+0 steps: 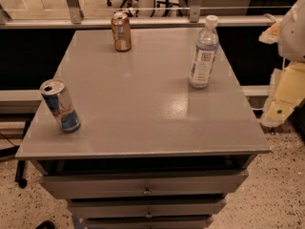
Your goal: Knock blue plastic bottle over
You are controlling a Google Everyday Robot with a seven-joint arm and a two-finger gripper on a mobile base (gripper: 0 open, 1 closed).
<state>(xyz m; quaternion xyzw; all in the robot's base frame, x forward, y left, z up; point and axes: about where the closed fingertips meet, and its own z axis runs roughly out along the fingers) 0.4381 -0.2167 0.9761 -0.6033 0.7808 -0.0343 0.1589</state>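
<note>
The blue plastic bottle (204, 52) stands upright on the grey tabletop (143, 104) near its back right edge; it is clear and bluish with a white cap and a white-and-blue label. My gripper (280, 108) hangs at the frame's right edge, beyond the table's right side, well to the right of the bottle and apart from it.
A silver-blue drink can (60, 105) stands near the table's front left edge. A bronze can (121, 31) stands at the back, left of centre. Drawers (145, 185) sit under the tabletop. A railing (143, 20) runs behind the table.
</note>
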